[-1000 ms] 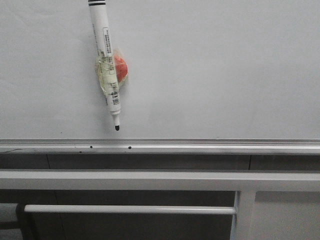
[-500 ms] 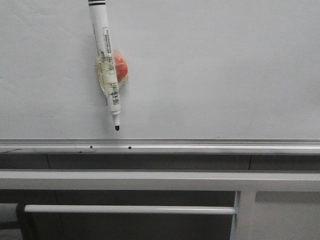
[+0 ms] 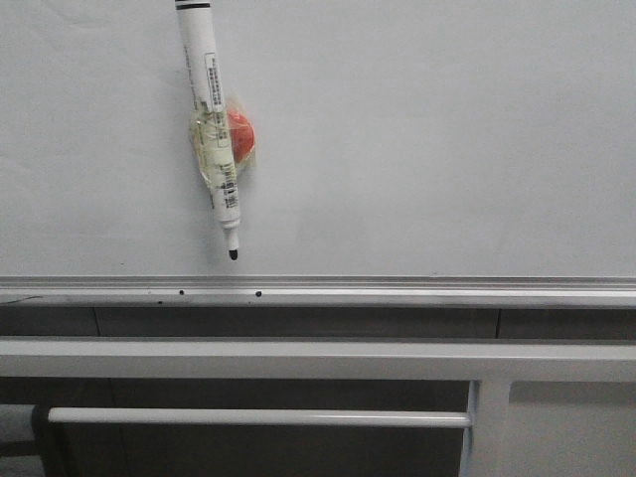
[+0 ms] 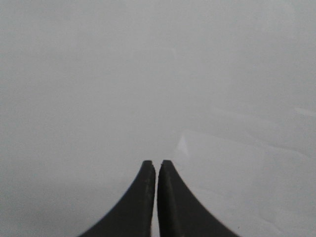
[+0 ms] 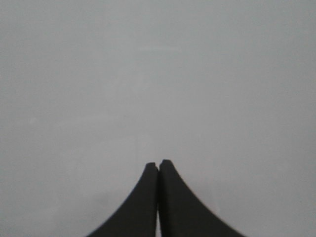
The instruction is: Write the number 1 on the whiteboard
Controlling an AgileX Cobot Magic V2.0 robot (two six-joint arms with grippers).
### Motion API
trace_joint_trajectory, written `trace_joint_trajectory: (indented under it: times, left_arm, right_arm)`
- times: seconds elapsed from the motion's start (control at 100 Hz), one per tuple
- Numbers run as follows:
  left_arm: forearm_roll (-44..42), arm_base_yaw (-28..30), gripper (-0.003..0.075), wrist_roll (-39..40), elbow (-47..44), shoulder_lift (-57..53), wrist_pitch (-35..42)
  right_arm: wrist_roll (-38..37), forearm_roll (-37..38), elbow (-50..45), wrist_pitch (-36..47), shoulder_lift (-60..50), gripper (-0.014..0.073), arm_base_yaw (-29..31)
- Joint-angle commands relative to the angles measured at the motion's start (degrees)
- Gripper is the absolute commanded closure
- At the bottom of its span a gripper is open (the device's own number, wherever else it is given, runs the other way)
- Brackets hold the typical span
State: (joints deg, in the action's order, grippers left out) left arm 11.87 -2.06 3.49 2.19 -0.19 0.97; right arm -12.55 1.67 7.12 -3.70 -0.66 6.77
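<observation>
With tips pressed together and nothing between them, left claw (image 4: 156,165) facing plain white surface, seemingly the whiteboard (image 4: 158,74). Same for right claw (image 5: 158,165): closed, empty, only blank white ahead. Neither claw visible from the front camera, so placing things relative to them not possible. Seen from the front: whiteboard (image 3: 447,139) filling the upper view, marker (image 3: 212,129) stuck against it, tip down, slightly tilted, taped over a red blob (image 3: 240,134). No stroke of number 1 visible on the board. Silver rail (image 3: 397,290) along the board's lower edge, grey frame bars (image 3: 298,358) beneath.
</observation>
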Motion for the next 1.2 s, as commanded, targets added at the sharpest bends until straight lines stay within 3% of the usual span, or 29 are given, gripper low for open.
trace_joint_trajectory:
  times: [0.0,0.24,0.52,0.62,0.74,0.81,1.07,1.19]
  left_arm:
    - [0.8,0.2,0.0741,0.0,5.9,2.2,0.2]
    - [0.3,0.2,0.0741,0.0,20.0,12.3,-5.7]
    - [0.9,-0.2,0.0728,0.0,20.4,17.8,-2.4]
    - [-0.7,-1.1,0.0611,-0.5,20.4,18.3,-2.4]
    - [-1.2,-2.1,0.0349,-0.5,20.4,18.3,-1.3]
    - [-1.2,-2.1,0.0274,-0.5,20.4,18.3,0.2]
    - [2.3,-2.1,0.0322,-0.1,20.4,18.3,6.7]
    - [2.3,-2.1,0.0345,-0.1,20.3,18.7,4.7]
  right_arm:
    - [-0.3,0.4,6.8,-7.6,1.4,0.0637,0.4]
    - [-0.1,0.8,18.1,-28.2,10.6,0.0637,0.3]
    - [-0.1,-3.8,16.8,-27.7,11.9,0.0637,0.2]
    - [-0.1,-3.8,16.8,-27.9,11.9,0.0637,0.2]
    - [-0.1,-3.8,16.8,-28.3,11.9,0.0637,0.2]
    - [-0.1,-3.8,16.8,-28.4,11.9,0.0637,0.2]
    - [-0.1,-3.8,16.8,-28.4,11.9,0.0637,0.2]
    - [-0.1,-3.8,16.8,-28.4,11.9,0.0637,0.2]
